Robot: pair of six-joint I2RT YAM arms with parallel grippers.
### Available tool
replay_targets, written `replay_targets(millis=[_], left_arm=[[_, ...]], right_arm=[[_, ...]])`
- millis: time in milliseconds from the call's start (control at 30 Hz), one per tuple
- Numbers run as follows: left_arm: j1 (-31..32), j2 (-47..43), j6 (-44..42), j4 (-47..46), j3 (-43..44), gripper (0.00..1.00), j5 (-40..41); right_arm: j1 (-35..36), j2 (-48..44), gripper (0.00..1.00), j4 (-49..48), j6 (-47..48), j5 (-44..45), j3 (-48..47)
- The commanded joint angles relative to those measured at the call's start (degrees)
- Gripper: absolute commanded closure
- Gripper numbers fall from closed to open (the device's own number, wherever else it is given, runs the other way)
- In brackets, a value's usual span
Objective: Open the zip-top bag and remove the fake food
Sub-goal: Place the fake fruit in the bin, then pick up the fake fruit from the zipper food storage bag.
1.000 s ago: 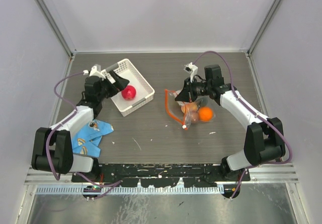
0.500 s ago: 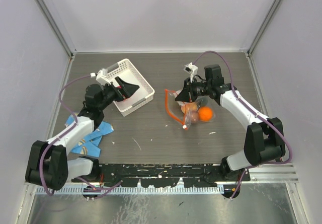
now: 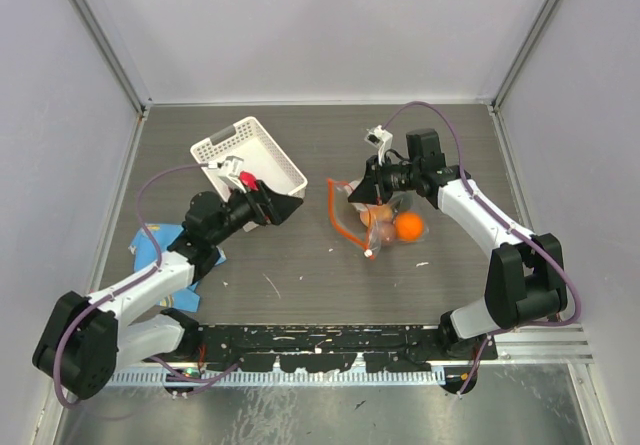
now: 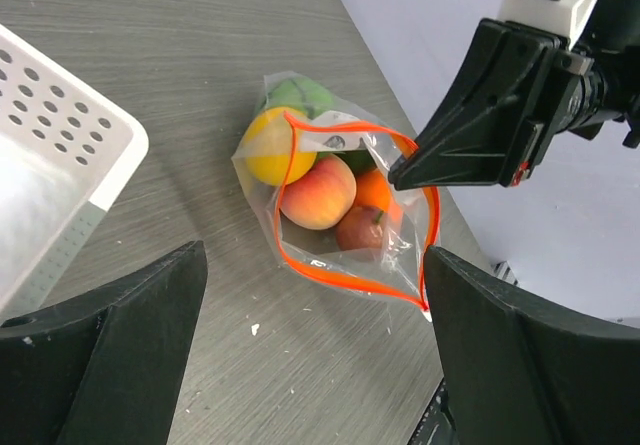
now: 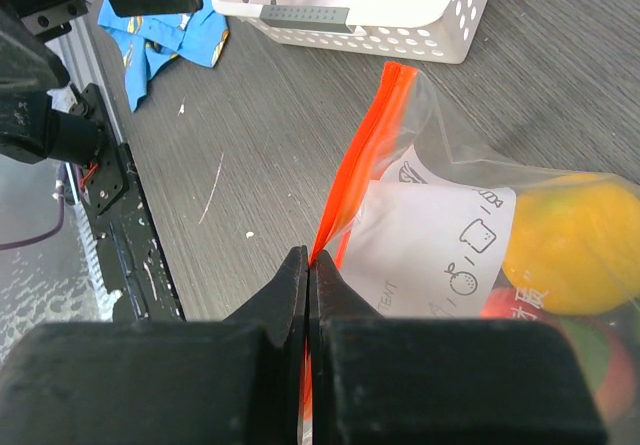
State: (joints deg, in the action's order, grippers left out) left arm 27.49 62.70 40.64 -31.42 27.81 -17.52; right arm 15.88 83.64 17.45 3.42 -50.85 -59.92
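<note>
As we view the bench [image 3: 300, 275] from above, we record:
Zip-top bag [image 3: 372, 227]: lying right of centre, mouth gaping, orange strip in a loop.
Fake food [image 4: 318, 191]: yellow, peach, green, orange and brown pieces inside the bag.
Right end effector [image 5: 308, 262]: clamped on the bag's zip strip.
Left end effector [image 3: 278, 205]: fingers spread, empty, between bag and basket.
Basket [image 3: 248, 161]: white, left of the bag.
Cloth [image 3: 160, 255]: blue, near the left edge.

white basket [image 4: 70, 135] cropped, green fruit [image 4: 300, 95] half-hidden

White arm links [image 3: 475, 210], black joints [image 3: 520, 290], purple cables [image 3: 430, 103], black wedge-shaped fingers [image 4: 110, 365]
</note>
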Motion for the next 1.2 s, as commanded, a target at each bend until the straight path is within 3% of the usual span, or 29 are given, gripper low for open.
replay_targets(millis=[0,533,1167], left_arm=[[3.27,-1.30,-2.74,-6.27,-1.35,0.11,2.86],[16.35,1.79,-11.53,-10.65,-3.48,0.12,12.03],[24.29,6.50,-21.01,-14.30,-2.32,0.12,16.81]], right_arm=[[-0.28,-0.49,0.99,-0.55,1.46,-2.13,-3.08],[-0.26,-0.05,0.99,0.55,2.55,-3.00,-3.59],[-0.26,0.39,0.99,2.13,3.87,-3.73,-4.23]])
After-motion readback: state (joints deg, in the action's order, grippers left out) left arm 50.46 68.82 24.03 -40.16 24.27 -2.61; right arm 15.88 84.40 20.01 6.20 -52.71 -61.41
